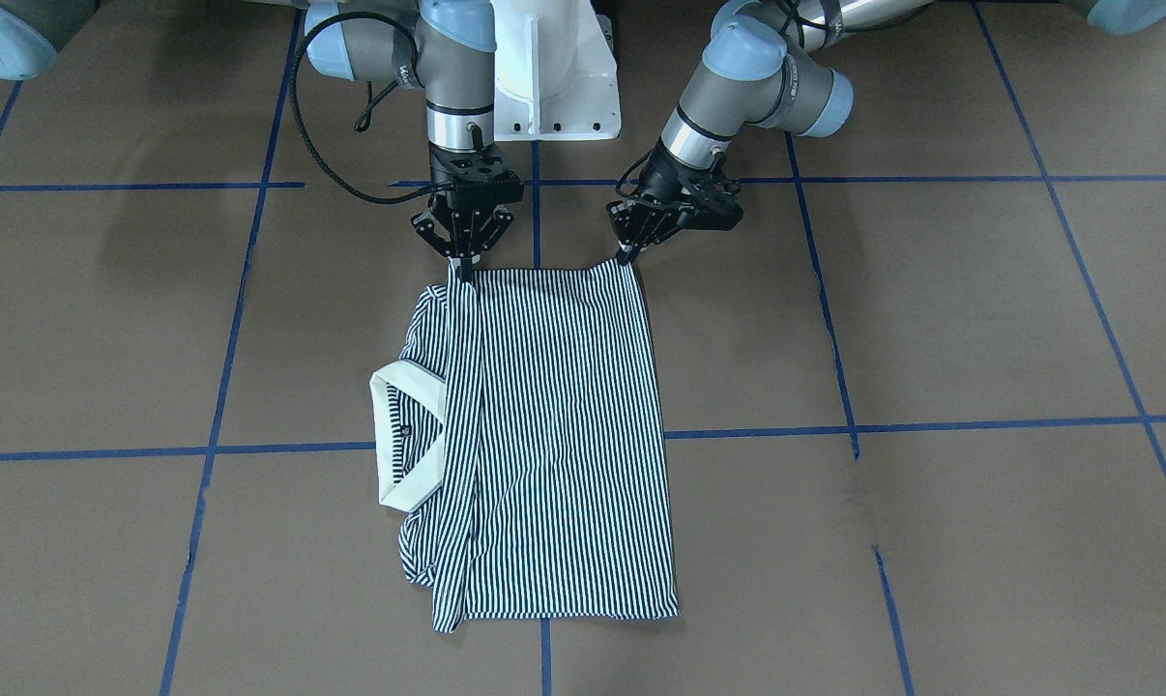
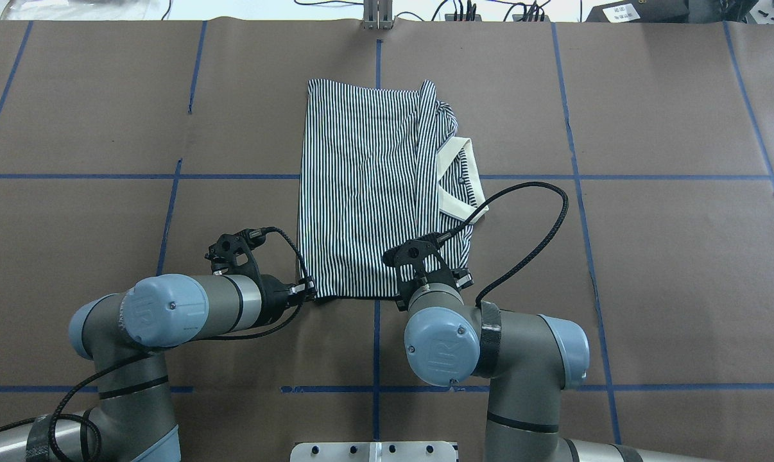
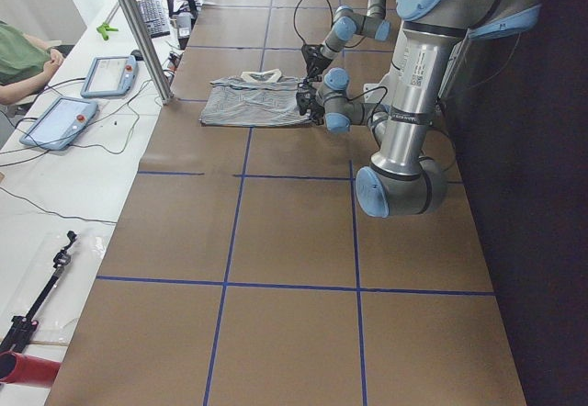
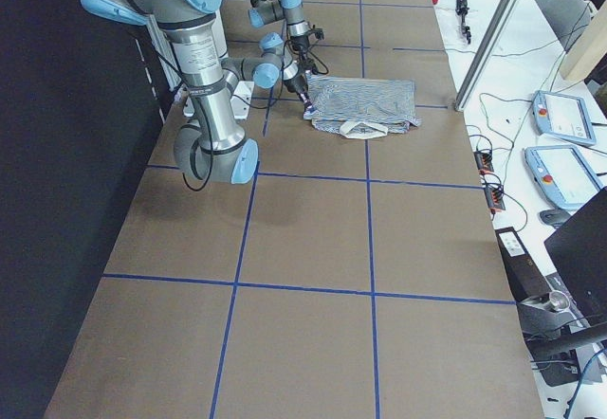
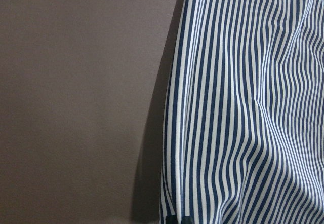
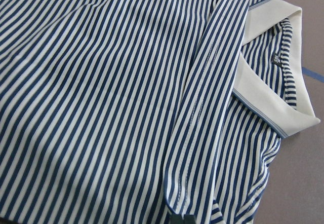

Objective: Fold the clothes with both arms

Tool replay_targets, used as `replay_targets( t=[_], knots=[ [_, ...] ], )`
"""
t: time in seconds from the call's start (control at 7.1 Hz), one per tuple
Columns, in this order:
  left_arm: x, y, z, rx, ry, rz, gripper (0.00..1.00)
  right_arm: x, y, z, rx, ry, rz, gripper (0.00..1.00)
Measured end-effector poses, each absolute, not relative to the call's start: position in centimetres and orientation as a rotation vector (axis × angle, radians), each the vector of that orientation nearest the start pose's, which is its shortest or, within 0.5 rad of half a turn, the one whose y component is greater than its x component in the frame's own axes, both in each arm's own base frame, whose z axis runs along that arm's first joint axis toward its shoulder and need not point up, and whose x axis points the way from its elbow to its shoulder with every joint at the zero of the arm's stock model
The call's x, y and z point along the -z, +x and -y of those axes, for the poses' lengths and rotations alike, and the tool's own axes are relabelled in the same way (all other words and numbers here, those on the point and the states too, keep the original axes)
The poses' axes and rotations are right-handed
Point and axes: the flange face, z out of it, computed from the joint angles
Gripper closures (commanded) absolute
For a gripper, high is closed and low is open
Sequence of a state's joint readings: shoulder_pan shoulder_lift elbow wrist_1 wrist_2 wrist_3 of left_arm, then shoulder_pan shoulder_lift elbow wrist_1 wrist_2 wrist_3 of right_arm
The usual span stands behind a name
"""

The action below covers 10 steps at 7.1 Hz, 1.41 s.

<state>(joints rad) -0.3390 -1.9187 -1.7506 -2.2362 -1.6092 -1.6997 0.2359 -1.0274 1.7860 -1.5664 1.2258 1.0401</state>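
Polo shirt [image 1: 554,435]: lies flat near the middle of the desk, in front of the robot's base, folded into a long striped rectangle over a blue tape crossing.
Collar [image 1: 404,445]: cream, open, sticking out of the fold on the robot's right side; a small dark label shows inside it.
Edge nearest the robot: raised slightly at both ends where the arms have it; the rest rests on the desk.
Left tool [image 1: 626,256]: fingers drawn together, pinching the corner of that edge on the robot's left; its wrist view shows striped cloth running down to the fingertips.
Right tool [image 1: 464,271]: pointing down at a slant, fingers closed to a narrow tip, nipping the same edge at the collar end, where a folded strip of cloth lies.
Desk [image 1: 931,319]: covered in matt brown paper, marked into large squares by blue tape lines [image 1: 931,423], with faint creases.
Pedestal [image 1: 554,77]: white, bolted at the desk's edge between the two arms.
Cables: a black braided one [image 2: 541,218] loops from the right wrist over the desk beside the collar.
In the way: in the overhead view the right wrist hides its own fingertips and part of the shirt's near edge.
Room: a white bench runs along the far side, carrying two teach pendants [image 3: 60,121] and loose wires; an aluminium post [image 3: 138,29] stands at the desk's edge; a person in green [image 3: 23,52] sits at the bench.
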Motion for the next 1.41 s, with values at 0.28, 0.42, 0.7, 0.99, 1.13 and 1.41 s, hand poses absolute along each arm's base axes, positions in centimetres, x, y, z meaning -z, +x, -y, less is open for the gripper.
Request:
replay_targets(
  t=[0.28,0.42,0.7,0.99,1.13,1.41],
  knots=[
    [-30.9,53.5,32.6,0.388,0.092,-1.197,1.0,-26.7,-56.5,31.5,0.136,0.59,0.571,1.0],
    [-30.9,53.5,32.6,0.388,0.092,-1.197,1.0,-28.5,-55.4,31.3,0.132,0.583,0.555,1.0],
    [-30.9,53.5,32.5,0.387,0.091,-1.197,1.0,-31.0,-54.3,31.1,0.11,0.563,0.531,0.82],
    [-30.9,53.6,32.5,0.386,0.091,-1.198,1.0,-31.9,-54.4,30.3,0.047,0.532,0.544,0.0],
    [-30.9,53.6,32.5,0.385,0.091,-1.198,1.0,-32.0,-54.6,29.9,-0.011,0.51,0.564,0.0],
    [-30.9,53.6,32.5,0.384,0.091,-1.197,1.0,-29.9,-53.7,29.5,-0.077,0.478,0.632,0.0]
  ],
)
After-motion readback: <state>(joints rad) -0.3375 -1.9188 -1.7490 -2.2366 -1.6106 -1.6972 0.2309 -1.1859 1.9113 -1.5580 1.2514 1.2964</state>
